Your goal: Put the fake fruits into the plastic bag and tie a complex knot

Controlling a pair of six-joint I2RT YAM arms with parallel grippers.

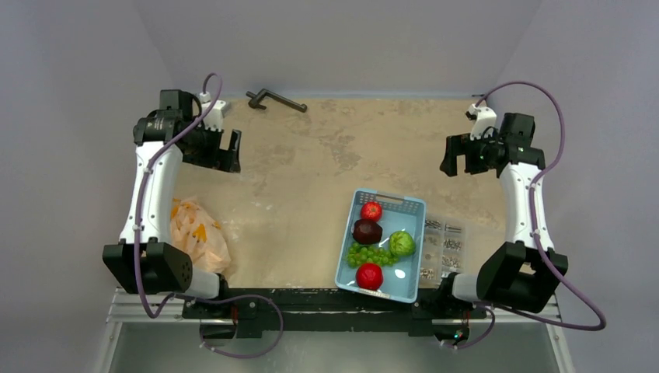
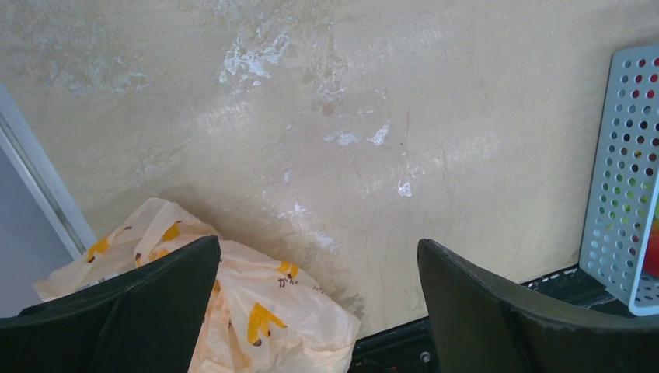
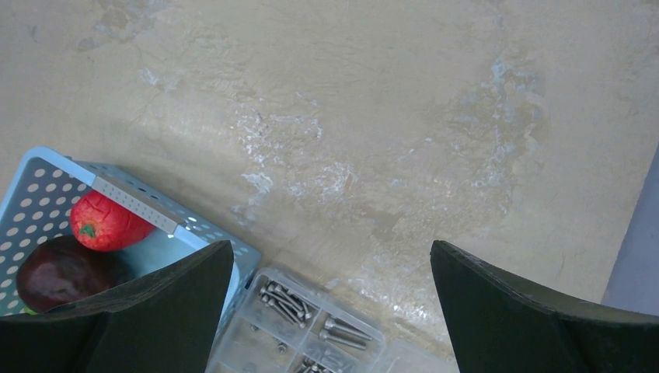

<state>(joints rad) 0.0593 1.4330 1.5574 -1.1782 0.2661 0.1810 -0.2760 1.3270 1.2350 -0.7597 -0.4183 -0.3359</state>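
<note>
The fake fruits lie in a light-blue perforated basket at the near right: a red one, a dark maroon one, a green grape bunch, a light-green round one and a second red one. The pale-orange plastic bag lies crumpled at the near left, also in the left wrist view. My left gripper is open and empty, raised at the far left. My right gripper is open and empty at the far right. The right wrist view shows the red fruit and the maroon fruit.
A clear compartment box of screws sits right of the basket, also in the right wrist view. A dark metal handle tool lies at the far edge. Grey walls close in the table on three sides.
</note>
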